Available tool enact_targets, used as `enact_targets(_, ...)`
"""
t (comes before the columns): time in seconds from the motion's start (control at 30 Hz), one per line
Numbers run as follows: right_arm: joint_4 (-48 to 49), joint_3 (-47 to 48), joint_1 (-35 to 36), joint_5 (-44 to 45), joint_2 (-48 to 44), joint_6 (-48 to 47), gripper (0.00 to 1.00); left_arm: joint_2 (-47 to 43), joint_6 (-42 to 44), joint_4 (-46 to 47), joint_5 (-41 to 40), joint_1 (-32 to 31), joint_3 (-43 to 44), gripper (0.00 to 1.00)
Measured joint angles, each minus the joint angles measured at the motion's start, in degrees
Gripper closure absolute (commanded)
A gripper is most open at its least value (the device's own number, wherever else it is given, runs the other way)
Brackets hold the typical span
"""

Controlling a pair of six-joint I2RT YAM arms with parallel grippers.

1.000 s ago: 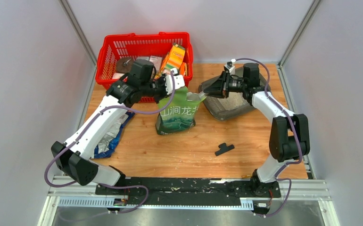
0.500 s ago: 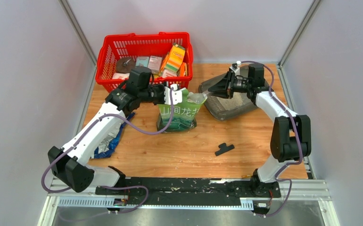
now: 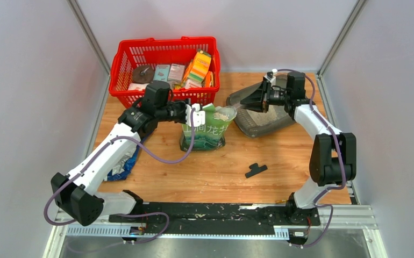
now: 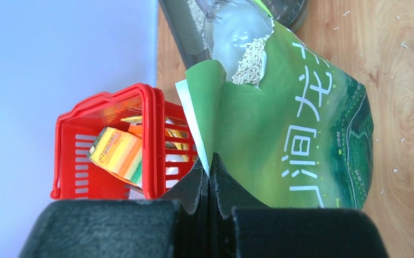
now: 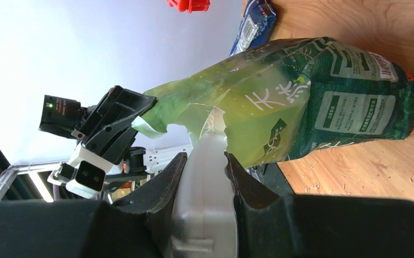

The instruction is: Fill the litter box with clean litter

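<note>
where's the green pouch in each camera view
top external: the green pouch stands mid-table, just in front of the red basket.
left wrist: it fills the right half, open top towards the upper edge.
right wrist: centre to right, sideways in the picture.
shared landmark: the left gripper pinching the pouch's top corner.

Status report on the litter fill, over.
Left gripper shut on a corner of the green pouch mouth, right gripper on the handle of a clear scoop in it. Pouch upright beside the litter box; box holds some litter. Small black part nearer, not blocking.
</note>
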Motion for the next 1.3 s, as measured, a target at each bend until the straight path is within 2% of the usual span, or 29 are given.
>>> enact_targets(0.13,5.4,-3.3,-0.4,-0.5,-1.4,3.3,1.00,-0.4,0.1,0.5,0.0,-0.1,-0.5,1.00)
enact_targets(0.27,18.2,-10.6,-1.5,-0.4,-4.2,11.9,1.00,-0.9,0.0,0.8,0.1,-0.3,-1.1,1.00)
enact_targets(0.43,29.5,-15.1,-2.3,0.1,-5.1,20.2,1.00,-0.9,-0.1,1.1,-0.2,-0.7,-1.2,1.00)
enact_targets(0.7,36.2,-16.0,-5.1,0.7,-7.3,24.9,1.00,-0.9,-0.9,1.2,-2.0,-0.7,-1.2,1.00)
enact_targets(1.07,39.2,-18.5,-7.8,0.5,-8.0,26.4,1.00,-0.9,-5.2,2.0,-5.9,-0.6,-1.2,1.00)
enact_targets(1.3,52.5,-19.5,-7.8,1.3,-4.2,35.8,1.00,-0.9,-6.5,2.1,-6.4,-0.6,-1.2,1.00)
